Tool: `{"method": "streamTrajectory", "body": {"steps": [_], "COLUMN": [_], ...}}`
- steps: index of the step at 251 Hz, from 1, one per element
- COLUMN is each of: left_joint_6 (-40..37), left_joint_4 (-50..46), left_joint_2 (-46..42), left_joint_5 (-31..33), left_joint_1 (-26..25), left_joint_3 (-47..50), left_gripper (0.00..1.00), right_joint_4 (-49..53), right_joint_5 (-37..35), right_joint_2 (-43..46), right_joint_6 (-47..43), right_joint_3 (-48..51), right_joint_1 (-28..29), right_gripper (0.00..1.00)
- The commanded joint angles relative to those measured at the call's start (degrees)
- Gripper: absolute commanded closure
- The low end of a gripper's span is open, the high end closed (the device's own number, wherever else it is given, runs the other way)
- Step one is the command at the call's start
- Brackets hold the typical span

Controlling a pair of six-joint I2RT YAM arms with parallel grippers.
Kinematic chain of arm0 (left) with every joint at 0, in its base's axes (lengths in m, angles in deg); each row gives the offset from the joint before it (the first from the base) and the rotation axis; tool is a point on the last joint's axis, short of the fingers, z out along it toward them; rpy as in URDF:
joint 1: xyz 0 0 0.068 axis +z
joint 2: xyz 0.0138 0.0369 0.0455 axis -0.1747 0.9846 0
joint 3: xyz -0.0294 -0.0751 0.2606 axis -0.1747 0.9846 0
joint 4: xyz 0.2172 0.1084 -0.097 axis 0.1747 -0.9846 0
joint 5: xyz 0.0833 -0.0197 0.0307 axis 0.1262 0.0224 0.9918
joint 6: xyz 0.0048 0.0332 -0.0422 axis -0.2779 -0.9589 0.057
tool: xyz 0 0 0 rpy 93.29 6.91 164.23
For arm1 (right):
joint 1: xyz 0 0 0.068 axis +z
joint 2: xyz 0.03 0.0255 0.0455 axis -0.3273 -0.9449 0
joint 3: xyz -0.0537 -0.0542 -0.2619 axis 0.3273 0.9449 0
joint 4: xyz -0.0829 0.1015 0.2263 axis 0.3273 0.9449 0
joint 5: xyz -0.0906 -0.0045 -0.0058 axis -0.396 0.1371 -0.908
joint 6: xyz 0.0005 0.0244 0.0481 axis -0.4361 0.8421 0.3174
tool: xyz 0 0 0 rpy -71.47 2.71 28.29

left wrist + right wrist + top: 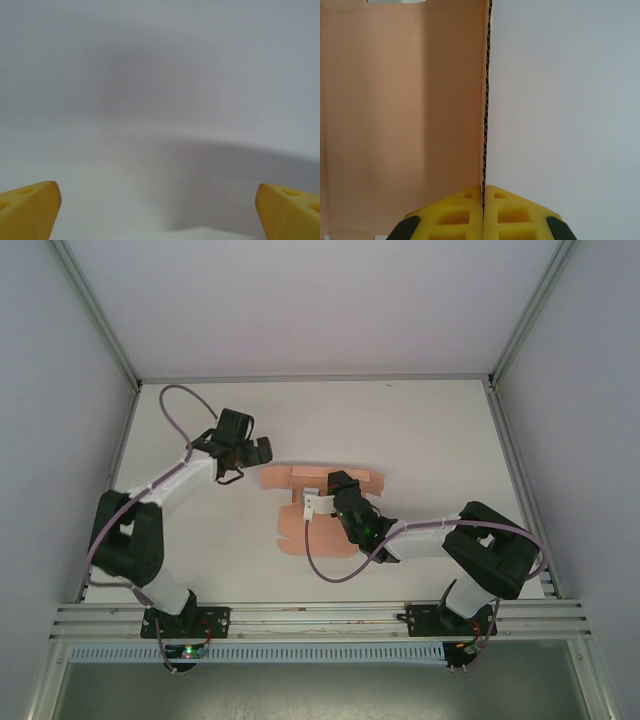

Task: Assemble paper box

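Paper box [296,528] lies mid-counter [420,430], mostly a flat sheet. Right gripper [483,192]: jaws clamped on one flap's edge, the flap apparently raised. Left gripper [250,452]: jaws wide apart over bare counter beside the sheet. Early stage, I judge; folding walls and tucking tabs remain.

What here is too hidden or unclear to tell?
Right wrist view: the paper box, pinched by the right gripper, runs off the left edge, so its full shape is cut off.
Top view: the right gripper covers the box's middle, hiding folds there.
Left wrist view: the fingers of the left gripper are cut off at the bottom corners; the pale surface ahead is blurred, table or wall unclear.
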Motion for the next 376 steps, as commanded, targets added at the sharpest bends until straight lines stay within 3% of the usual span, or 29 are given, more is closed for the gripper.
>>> {"method": "streamTrajectory", "body": {"steps": [1,32,72,133,221,273,336,376], "left_joint_6": [-4.2,-1.9,1.5,-1.2,-7.0,-10.8,-13.4,-14.8], "left_joint_4": [-0.1,-0.5,6.4,9.2,14.5,19.6,31.1,36.5], "left_joint_2": [3.0,2.1,-5.0,-10.8,-11.4,-12.9,-12.3,-10.9], "left_joint_5": [-8.3,-14.8,-19.7,-26.1,-29.5,-25.7,-21.3,-19.1], "left_joint_1": [0.5,0.4,0.0,-0.8,-5.1,-8.9,-10.6,-11.0], "left_joint_3": [-2.8,-0.4,9.2,15.7,20.4,24.5,29.9,29.9], "left_gripper": [0.01,0.13,0.30,0.52,0.55,0.54,0.52,0.56], "right_joint_4": [-0.5,-0.5,0.5,1.0,1.3,1.5,2.4,3.9], "right_joint_5": [0.0,-1.1,-0.9,-1.0,-1.5,-2.1,-2.3,-2.2], "right_joint_2": [-1.7,-2.4,-2.4,-2.3,-2.5,-2.4,-2.3,-2.5], "right_joint_6": [1.1,1.5,3.8,5.4,5.6,5.4,5.1,5.2], "right_joint_3": [0.4,0.1,0.2,-0.1,-0.2,0.0,0.2,0.0], "right_joint_1": [0.5,0.5,-0.2,0.3,1.3,1.6,2.2,3.0], "right_gripper": [1.00,1.00,1.00,1.00,1.00,1.00,1.00,1.00]}}
